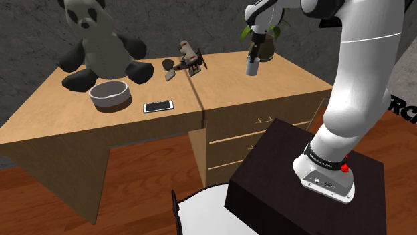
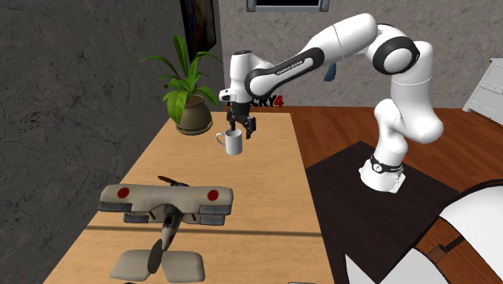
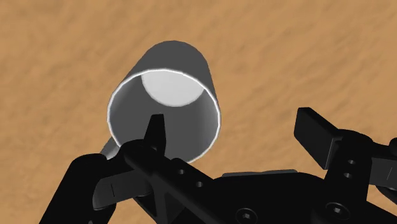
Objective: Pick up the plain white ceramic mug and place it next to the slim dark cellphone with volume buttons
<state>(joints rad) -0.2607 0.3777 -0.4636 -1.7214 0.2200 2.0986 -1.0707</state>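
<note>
Mug (image 1: 252, 67) near plant (image 1: 262, 41), well apart from phone (image 1: 158, 106)

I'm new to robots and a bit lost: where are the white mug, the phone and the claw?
white mug (image 2: 234, 144): second exterior view, its side wall.
phone (image 1: 158, 106): shoulder view, middle of its face.
claw (image 2: 242, 129): second exterior view, midway between its fingertips.

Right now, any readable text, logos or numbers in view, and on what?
"FRANKA EMIKA": along the arm link.
"CRY4": on the wall behind the arm, its start hidden.
"RC": on a dark surface, cut off at the shoulder view's right edge.
Print on the arm's lower band: too small to read.
</note>
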